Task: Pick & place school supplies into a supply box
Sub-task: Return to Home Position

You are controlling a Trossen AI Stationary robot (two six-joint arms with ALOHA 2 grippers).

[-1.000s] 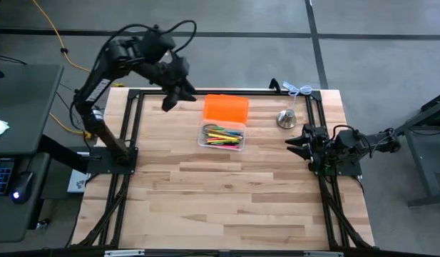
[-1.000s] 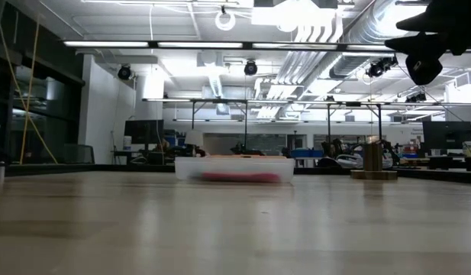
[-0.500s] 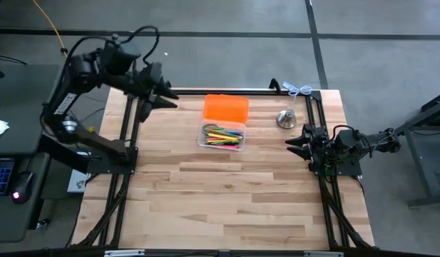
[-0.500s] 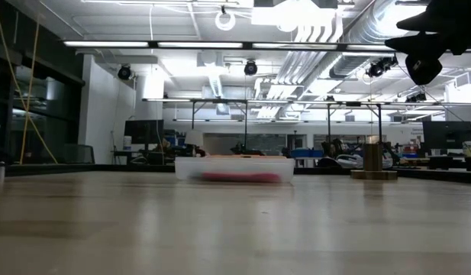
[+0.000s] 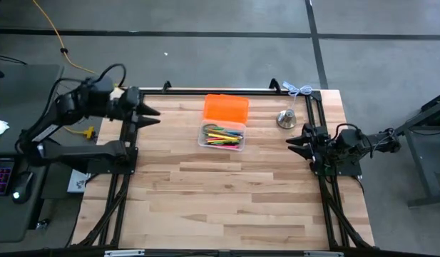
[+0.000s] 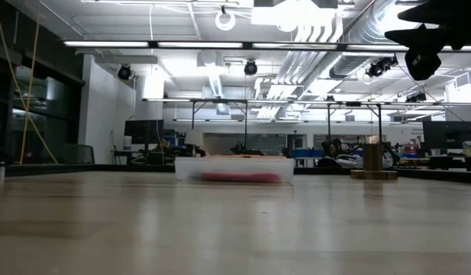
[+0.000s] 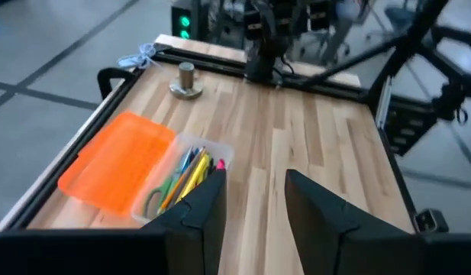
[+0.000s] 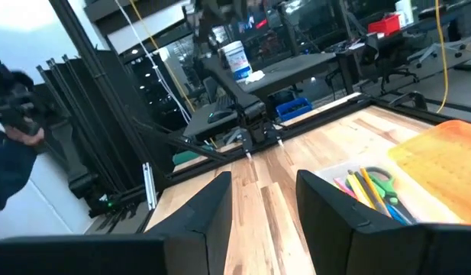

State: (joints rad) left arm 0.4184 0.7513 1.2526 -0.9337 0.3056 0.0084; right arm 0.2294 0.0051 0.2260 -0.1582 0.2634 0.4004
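Left pincer (image 5: 157, 116) parted, supply box (image 5: 225, 108) well apart, seemingly full.

Supply box (image 5: 221, 135): on the surface (image 5: 205, 193), centre rear, lid (image 5: 225, 108) open behind it. School supplies (image 5: 222, 135): inside the box. Bell (image 5: 286, 119): right of the lid. My left tool (image 5: 155, 116): left edge; my right tool (image 5: 289, 143): right edge.

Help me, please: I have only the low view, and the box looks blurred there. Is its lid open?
Observer: Yes. The orange lid lies open, flat on the table, on the far side of the supply box.
Operator: What is inside?
Observer: Coloured pens and green-handled scissors.
Operator: Where are the grippers?
Observer: Both are open and empty: the left gripper at the table's left edge, the right gripper at its right edge.
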